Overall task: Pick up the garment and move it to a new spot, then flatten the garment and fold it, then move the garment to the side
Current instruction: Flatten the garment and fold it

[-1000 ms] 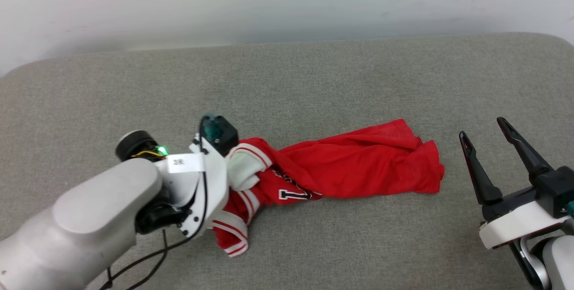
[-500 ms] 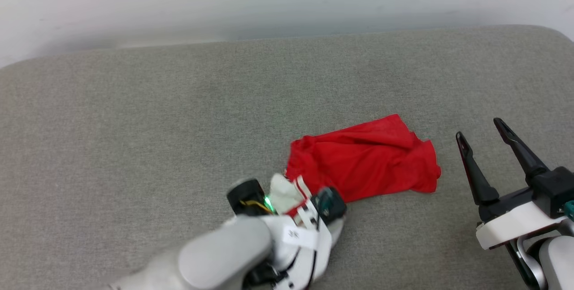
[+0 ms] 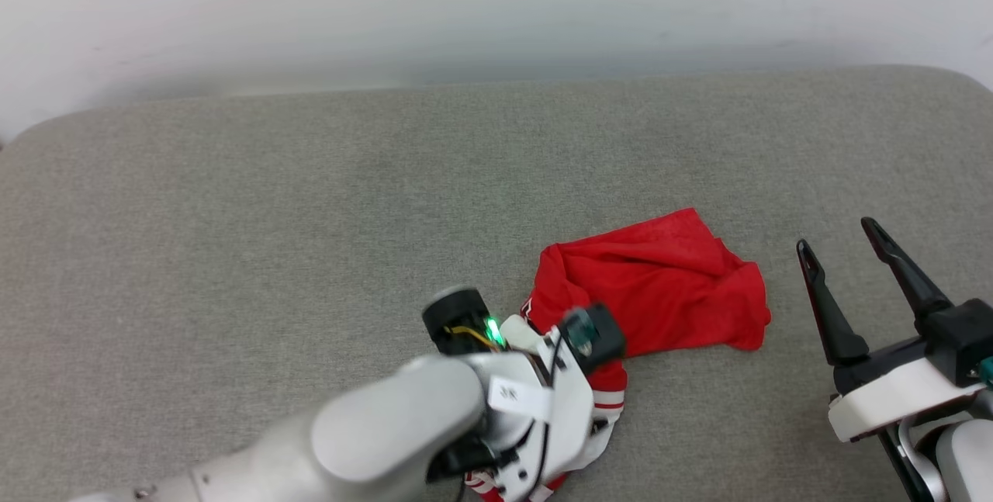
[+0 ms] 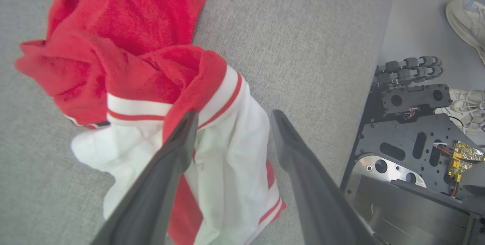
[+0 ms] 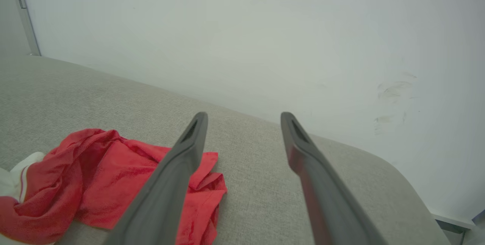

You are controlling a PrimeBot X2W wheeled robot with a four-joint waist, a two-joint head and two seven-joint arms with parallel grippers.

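Note:
The red garment (image 3: 659, 285) lies bunched on the grey cushion, right of the middle. Its white sleeve and striped trim run under my left arm's wrist (image 3: 543, 393), which hides the fingers from the head. In the left wrist view my left gripper (image 4: 233, 114) is open just above the white sleeve (image 4: 227, 154), with a finger on each side of the striped trim and the red body (image 4: 129, 21) beyond. My right gripper (image 3: 836, 238) stands open to the right of the garment, apart from it. The right gripper (image 5: 244, 116) holds nothing, and the garment (image 5: 113, 177) lies at its lower left. Folds hide the numerals.
The grey padded surface (image 3: 310, 215) stretches wide to the left and back, ending at a pale wall (image 3: 496, 5). Its near edge (image 4: 375, 59) is close to the sleeve. Beyond it are my dark base (image 4: 409, 142) and a person's shoes (image 4: 466, 17) on the floor.
My left arm swept from the left to the near middle, dragging the sleeve end along, so the garment is bunched shorter. The red far end and the right gripper kept their places.

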